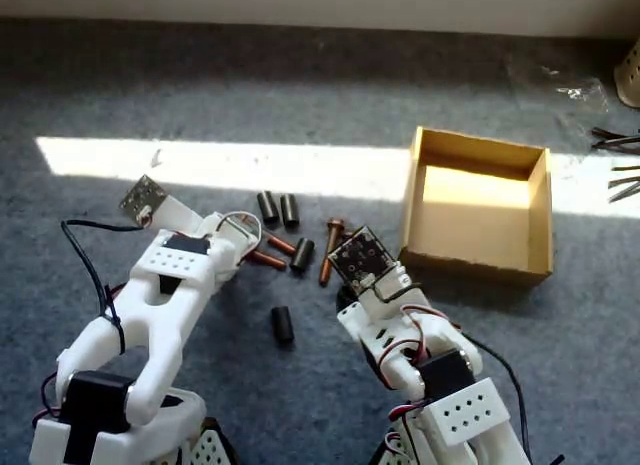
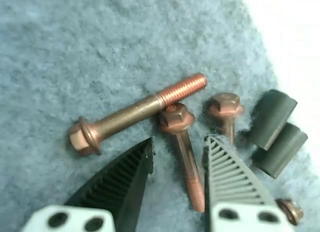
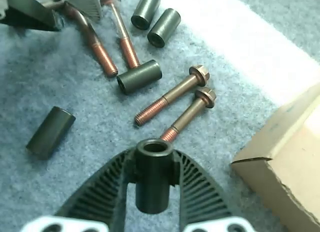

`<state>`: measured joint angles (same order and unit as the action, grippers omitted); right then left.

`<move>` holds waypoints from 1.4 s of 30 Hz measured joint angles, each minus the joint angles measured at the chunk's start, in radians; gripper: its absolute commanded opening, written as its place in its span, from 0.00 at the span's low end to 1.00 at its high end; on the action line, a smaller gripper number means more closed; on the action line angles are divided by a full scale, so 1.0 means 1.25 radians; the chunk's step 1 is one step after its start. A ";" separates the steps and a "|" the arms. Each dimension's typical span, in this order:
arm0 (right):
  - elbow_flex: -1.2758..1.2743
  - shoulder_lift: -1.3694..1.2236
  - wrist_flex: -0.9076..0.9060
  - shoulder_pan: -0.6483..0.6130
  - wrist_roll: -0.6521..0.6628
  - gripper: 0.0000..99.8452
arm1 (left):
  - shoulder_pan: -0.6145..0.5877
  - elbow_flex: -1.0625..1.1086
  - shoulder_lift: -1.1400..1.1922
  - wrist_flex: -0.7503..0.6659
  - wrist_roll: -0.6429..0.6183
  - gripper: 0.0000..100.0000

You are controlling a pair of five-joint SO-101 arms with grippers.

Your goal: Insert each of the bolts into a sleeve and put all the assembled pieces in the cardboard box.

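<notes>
Seeing jaws of left gripper standing moderately apart, straddling shaft of a copper bolt lying flat on grey carpet, gap showing on both sides. Seeing jaws of right gripper clamping a dark sleeve, open end sitting at the fingertips.

Running tight around left fingertips: longer bolt lying crosswise just beyond, against straddled bolt's head; third bolt just beside one finger; paired sleeves touching each other past that.

Getting more room at right gripper: twin bolts lying parallel just ahead, lying sleeve beyond them, open carpet toward cardboard box. Placing box open-topped, near right arm, well apart from left gripper. Finding lone sleeve sitting between the arms, carpet free all round.

Losing third bolt's shaft behind a finger; catching another bolt head partly cut off by finger base. Getting box cropped at frame edge in right wrist view. Failing to identify thin dark items at carpet's far right edge.
</notes>
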<state>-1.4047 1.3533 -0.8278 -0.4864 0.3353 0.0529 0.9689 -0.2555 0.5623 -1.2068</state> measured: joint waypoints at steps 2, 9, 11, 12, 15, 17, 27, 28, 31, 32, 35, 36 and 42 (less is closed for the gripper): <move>0.000 0.000 0.000 0.000 0.000 0.01 | -0.010 0.000 0.000 0.000 -0.005 0.16; 0.000 0.000 0.000 0.000 0.000 0.01 | -0.009 -0.025 0.064 0.000 -0.005 0.16; 0.000 0.000 0.000 0.000 0.000 0.01 | -0.007 -0.059 0.115 0.002 -0.005 0.16; 0.000 0.000 0.000 0.000 0.000 0.01 | -0.009 -0.076 0.136 0.009 -0.006 0.16; 0.000 0.000 0.000 0.000 0.000 0.01 | -0.007 -0.126 0.183 0.052 -0.009 0.16; 0.000 0.000 0.000 0.000 0.000 0.01 | -0.007 -0.147 0.196 0.071 -0.009 0.16; 0.000 0.000 0.000 0.000 0.000 0.01 | 0.038 -0.184 0.209 0.123 -0.009 0.11; 0.000 0.000 0.000 0.000 0.000 0.01 | 0.039 -0.191 0.209 0.134 -0.009 0.07; 0.000 0.000 0.000 0.000 0.000 0.01 | 0.044 -0.210 0.212 0.158 -0.007 0.02; 0.000 0.000 0.000 0.000 0.000 0.01 | 0.044 -0.214 0.216 0.161 -0.009 0.04; 0.000 0.000 0.000 0.000 0.000 0.01 | 0.044 -0.217 0.217 0.163 -0.006 0.03; 0.000 0.000 0.000 0.000 0.000 0.01 | 0.044 -0.218 0.217 0.164 -0.006 0.02; 0.000 0.000 0.000 0.000 0.000 0.01 | 0.050 -0.218 0.217 0.166 0.058 0.01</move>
<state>-1.4047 1.3533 -0.8278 -0.4864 0.3353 0.1158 0.6958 0.0161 0.7695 -1.1347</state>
